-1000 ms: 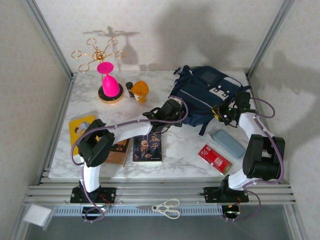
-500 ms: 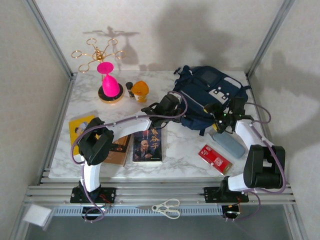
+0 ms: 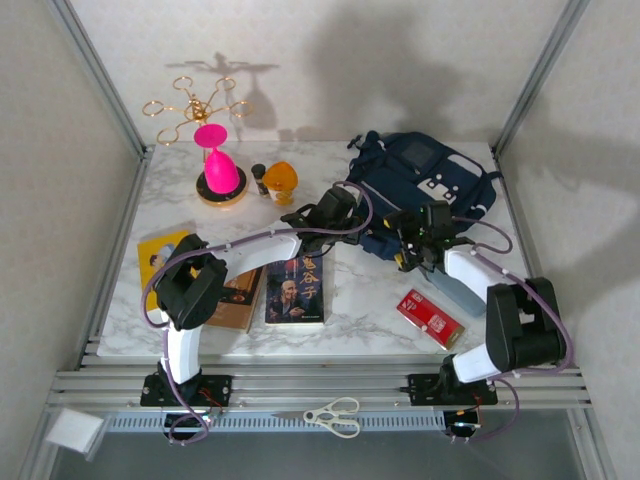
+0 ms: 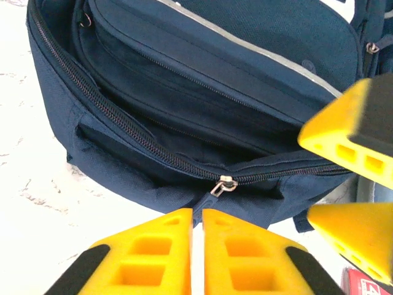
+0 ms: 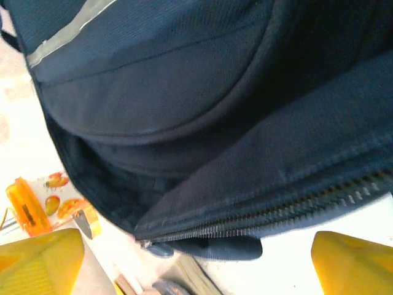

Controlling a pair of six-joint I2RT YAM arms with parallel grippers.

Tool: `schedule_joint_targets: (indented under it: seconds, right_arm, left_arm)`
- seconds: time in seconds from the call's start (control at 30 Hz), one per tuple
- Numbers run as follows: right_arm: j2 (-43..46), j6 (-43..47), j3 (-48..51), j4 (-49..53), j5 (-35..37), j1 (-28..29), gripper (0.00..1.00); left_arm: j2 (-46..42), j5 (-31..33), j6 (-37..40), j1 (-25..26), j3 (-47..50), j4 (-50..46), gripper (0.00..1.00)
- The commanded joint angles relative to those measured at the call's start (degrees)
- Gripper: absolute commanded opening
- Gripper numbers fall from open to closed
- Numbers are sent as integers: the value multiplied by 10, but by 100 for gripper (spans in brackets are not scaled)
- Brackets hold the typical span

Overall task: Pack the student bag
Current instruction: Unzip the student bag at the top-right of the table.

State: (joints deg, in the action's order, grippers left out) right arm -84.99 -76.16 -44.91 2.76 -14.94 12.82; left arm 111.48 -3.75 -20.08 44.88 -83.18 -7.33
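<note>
The student bag lies at the back right corner of the table; the left gripper, jaws nearly pressed together by the zip pull, should draw it along the track while the right gripper, spread wide, steadies the fabric.

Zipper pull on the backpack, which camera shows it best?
The left wrist view: the zipper pull is sharp and close, just beyond the left gripper. The right wrist view shows the backpack and its zipper teeth edge-on; from the top view the pull is too small to make out.

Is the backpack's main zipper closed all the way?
No, the student bag gapes open to the left of the zipper slider.
</note>
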Motion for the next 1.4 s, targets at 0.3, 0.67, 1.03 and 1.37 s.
schedule_joint_targets:
  seconds: [0.3,0.67,1.03,1.37]
  right_arm:
    - [-74,19,-65,-10,74,-6,38]
    - [-30,277,-137,61,18,-48,0]
    - [-29,433,-267,167,-112,-96,0]
    - [-48,491,-312,235,-128,-101,0]
  left_arm:
    - [7,-31,83,-9,-35,-95,32]
    - [17,-73,132,-8,-64,-116,44]
    - [42,-144,158,13,-125,-116,48]
    - [21,-138,158,2,-173,-204,46]
